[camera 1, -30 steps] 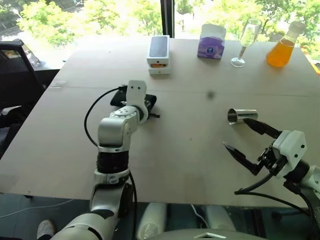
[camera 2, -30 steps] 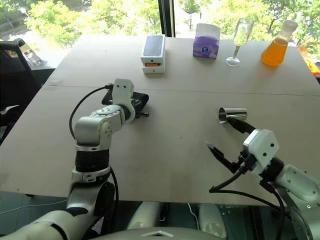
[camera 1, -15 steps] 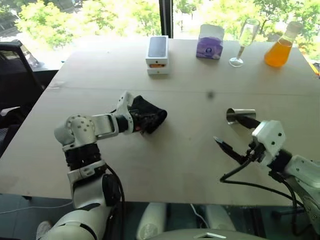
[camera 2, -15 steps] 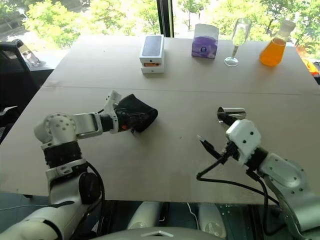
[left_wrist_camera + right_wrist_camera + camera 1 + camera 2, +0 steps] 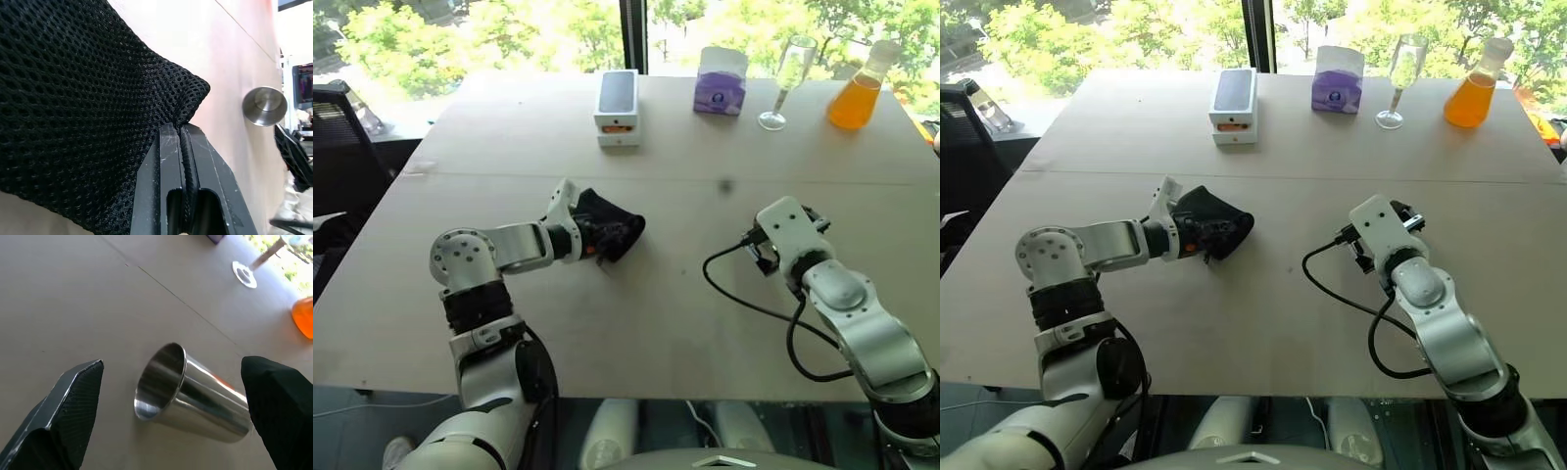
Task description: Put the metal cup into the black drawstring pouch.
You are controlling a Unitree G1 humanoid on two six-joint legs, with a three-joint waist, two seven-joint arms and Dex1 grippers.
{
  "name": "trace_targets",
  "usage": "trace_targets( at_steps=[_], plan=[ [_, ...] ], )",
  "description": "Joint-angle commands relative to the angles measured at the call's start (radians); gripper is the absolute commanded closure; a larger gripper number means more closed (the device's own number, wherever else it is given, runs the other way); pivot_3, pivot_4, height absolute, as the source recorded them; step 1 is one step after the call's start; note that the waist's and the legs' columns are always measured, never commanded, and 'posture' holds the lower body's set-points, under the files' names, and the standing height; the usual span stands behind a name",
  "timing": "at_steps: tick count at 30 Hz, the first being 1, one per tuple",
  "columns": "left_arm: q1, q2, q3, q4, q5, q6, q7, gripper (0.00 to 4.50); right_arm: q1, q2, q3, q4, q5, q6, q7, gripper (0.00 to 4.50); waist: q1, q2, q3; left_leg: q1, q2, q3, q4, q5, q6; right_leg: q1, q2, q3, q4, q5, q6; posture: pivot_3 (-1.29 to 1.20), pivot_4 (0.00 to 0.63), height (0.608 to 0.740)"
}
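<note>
We see a wide pale wooden table (image 5: 666, 294) that carries everything. Along its far edge, well clear of the arms, stand a white box with a dark top (image 5: 618, 107), a purple tissue box (image 5: 721, 81), a tall clear glass (image 5: 790, 70) and a flask of orange liquid (image 5: 860, 89). Nothing lies between the two arms but bare tabletop.

The left arm bends across from the left, its gripper (image 5: 590, 235) pointing toward the table's middle with the fingers (image 5: 168, 166) pressed together on the black pouch (image 5: 607, 225), pinching a fold of its soft open mesh so the bag bunches at the fingertips.

The right arm reaches forward, and its gripper (image 5: 173, 401) is spread wide, holding nothing; one ribbed black finger (image 5: 80, 391) stands on either side of the metal cup (image 5: 190, 396). The cup lies on its side on the table, smooth, shiny and slightly tapered, its open mouth turned toward the pouch.
</note>
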Motion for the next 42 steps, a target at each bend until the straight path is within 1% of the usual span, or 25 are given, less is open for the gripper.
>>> trace_targets(
  at_steps=[1, 5, 8, 9, 10, 11, 15, 17, 18, 20, 22, 23, 24, 26, 27, 29, 32, 36, 38, 42],
  plan=[
    [-0.005, 0.005, -0.015, -0.076, -0.019, 0.002, 0.015, 4.47, -0.040, -0.016, 0.033, 0.022, -0.111, 0.026, -0.056, 0.00, 0.000, 0.000, 0.000, 0.000, 0.000, 0.000, 0.000, 0.000, 0.000, 0.000, 0.000, 0.000, 0.000, 0.000, 0.000, 0.00, 0.150, 0.740],
    [0.006, 0.003, -0.037, -0.119, -0.014, 0.002, 0.006, 4.47, -0.052, -0.009, 0.029, 0.058, -0.156, 0.020, -0.055, 0.00, 0.000, 0.000, 0.000, 0.000, 0.000, 0.000, 0.000, 0.000, 0.000, 0.000, 0.000, 0.000, 0.000, 0.000, 0.000, 0.00, 0.150, 0.740],
    [0.009, 0.001, -0.040, -0.134, -0.009, 0.002, 0.006, 4.50, -0.060, -0.025, 0.044, 0.081, -0.198, 0.019, -0.047, 0.85, 0.000, 0.000, 0.000, 0.000, 0.000, 0.000, 0.000, 0.000, 0.000, 0.000, 0.000, 0.000, 0.000, 0.000, 0.000, 0.00, 0.150, 0.740],
    [0.010, 0.001, -0.041, -0.141, -0.004, 0.002, 0.006, 4.50, -0.059, -0.033, 0.047, 0.083, -0.211, 0.020, -0.043, 1.36, 0.000, 0.000, 0.000, 0.000, 0.000, 0.000, 0.000, 0.000, 0.000, 0.000, 0.000, 0.000, 0.001, 0.000, 0.000, 0.00, 0.150, 0.740],
    [0.010, 0.001, -0.041, -0.144, -0.001, 0.002, 0.005, 4.50, -0.055, -0.044, 0.051, 0.083, -0.228, 0.016, -0.042, 1.97, -0.001, 0.000, 0.000, 0.000, 0.000, 0.000, 0.000, 0.000, -0.001, 0.000, 0.000, 0.000, 0.001, 0.000, 0.000, 0.00, 0.150, 0.740],
    [0.012, 0.000, -0.041, -0.149, 0.000, 0.002, 0.006, 4.50, -0.050, -0.051, 0.052, 0.081, -0.241, 0.013, -0.040, 2.27, -0.001, 0.000, 0.000, 0.000, 0.000, 0.000, 0.000, 0.000, -0.001, 0.000, 0.000, 0.000, 0.001, 0.000, 0.000, 0.00, 0.150, 0.740],
    [0.021, -0.006, -0.040, -0.160, 0.002, 0.002, 0.005, 4.50, -0.011, -0.100, 0.046, 0.065, -0.271, -0.024, -0.008, 4.41, 0.001, 0.000, 0.000, 0.000, 0.000, 0.000, 0.000, 0.000, -0.001, 0.000, 0.000, 0.000, 0.000, 0.000, 0.000, 0.00, 0.150, 0.740],
    [0.021, -0.013, -0.036, -0.158, 0.003, 0.002, 0.008, 4.50, 0.016, -0.134, 0.040, 0.051, -0.282, -0.085, 0.016, 4.41, 0.002, 0.000, 0.000, 0.000, 0.000, 0.000, 0.000, 0.000, -0.001, 0.000, 0.000, 0.000, 0.000, 0.000, 0.000, 0.00, 0.150, 0.740],
    [0.020, -0.016, -0.035, -0.158, 0.003, 0.002, 0.009, 4.50, 0.035, -0.132, 0.015, 0.035, -0.259, -0.133, 0.035, 4.41, 0.002, 0.000, 0.000, 0.000, 0.000, 0.000, 0.000, 0.000, -0.001, 0.000, 0.000, 0.000, 0.000, 0.000, 0.000, 0.00, 0.150, 0.740],
    [0.015, -0.023, -0.027, -0.151, -0.001, 0.002, 0.006, 4.50, 0.067, -0.074, -0.069, -0.022, -0.138, -0.229, 0.115, 4.41, 0.000, 0.000, 0.000, 0.000, 0.000, 0.000, 0.000, 0.000, -0.001, 0.000, 0.000, 0.000, 0.000, 0.000, 0.000, 0.00, 0.150, 0.740],
    [0.008, -0.021, -0.020, -0.136, 0.000, 0.002, 0.003, 4.50, 0.073, 0.046, -0.156, -0.096, 0.040, -0.256, 0.216, 4.41, -0.008, 0.000, 0.000, 0.001, 0.000, 0.000, 0.000, 0.000, -0.001, 0.000, 0.001, 0.001, 0.000, 0.000, 0.000, 0.00, 0.150, 0.740],
    [0.003, -0.020, -0.016, -0.125, 0.002, 0.002, 0.002, 4.50, 0.067, 0.111, -0.195, -0.121, 0.117, -0.239, 0.252, 4.41, -0.009, 0.000, 0.000, 0.001, 0.001, 0.000, -0.001, 0.001, -0.001, 0.000, 0.002, 0.001, 0.001, 0.000, 0.000, 0.00, 0.150, 0.740],
    [-0.003, -0.020, -0.013, -0.113, 0.005, 0.002, 0.001, 4.50, 0.053, 0.208, -0.246, -0.150, 0.222, -0.190, 0.281, 4.41, -0.009, 0.000, 0.000, 0.001, 0.001, 0.000, -0.002, 0.001, -0.002, 0.000, 0.002, 0.001, 0.000, 0.000, 0.000, 0.00, 0.150, 0.740],
    [-0.015, -0.030, 0.006, -0.096, 0.005, 0.002, -0.001, 4.50, 0.024, 0.336, -0.306, -0.172, 0.364, -0.138, 0.313, 4.41, -0.008, 0.001, 0.000, 0.002, 0.002, -0.001, -0.002, 0.001, -0.003, 0.000, 0.003, 0.001, 0.001, 0.000, 0.000, 0.00, 0.150, 0.740],
    [-0.021, -0.030, 0.008, -0.087, 0.004, 0.002, -0.003, 4.50, 0.012, 0.376, -0.322, -0.171, 0.406, -0.120, 0.323, 4.41, -0.006, 0.000, 0.000, 0.002, 0.002, -0.001, -0.003, 0.002, -0.003, -0.001, 0.003, 0.001, 0.002, 0.000, 0.000, 0.00, 0.150, 0.740],
    [-0.033, -0.032, 0.011, -0.071, -0.011, 0.002, 0.000, 4.50, 0.010, 0.421, -0.314, -0.148, 0.483, -0.110, 0.356, 4.41, 0.000, 0.000, 0.000, 0.002, 0.001, -0.001, -0.003, 0.002, -0.003, -0.002, 0.002, 0.001, 0.003, 0.000, 0.000, 0.00, 0.150, 0.740],
    [-0.048, -0.042, 0.036, -0.061, -0.048, 0.002, 0.010, 4.50, 0.014, 0.470, -0.322, -0.090, 0.557, -0.108, 0.357, 4.41, 0.002, 0.000, 0.000, 0.001, -0.001, -0.002, -0.003, 0.002, -0.003, -0.002, 0.001, 0.001, 0.002, 0.000, 0.000, 0.00, 0.150, 0.740],
    [-0.054, -0.046, 0.078, -0.046, -0.139, 0.002, 0.041, 4.50, 0.024, 0.500, -0.309, 0.000, 0.575, -0.159, 0.341, 4.41, -0.003, 0.000, 0.000, 0.001, -0.001, -0.002, -0.003, 0.002, -0.003, -0.004, 0.001, 0.001, 0.003, 0.000, 0.000, 0.00, 0.150, 0.740],
    [-0.046, -0.037, 0.076, -0.042, -0.188, 0.002, 0.064, 4.50, 0.028, 0.535, -0.310, 0.057, 0.590, -0.188, 0.330, 4.41, -0.006, 0.000, 0.000, 0.001, -0.001, -0.001, -0.003, 0.002, -0.003, -0.005, 0.001, 0.002, 0.005, 0.000, 0.000, 0.00, 0.150, 0.740],
    [-0.030, -0.023, 0.067, -0.038, -0.276, 0.002, 0.114, 4.50, 0.026, 0.613, -0.358, 0.148, 0.641, -0.234, 0.298, 4.41, -0.009, 0.000, 0.000, 0.000, 0.000, 0.001, -0.004, 0.002, -0.004, -0.010, 0.001, 0.004, 0.011, 0.000, 0.000, 0.00, 0.150, 0.740]
  ],
)
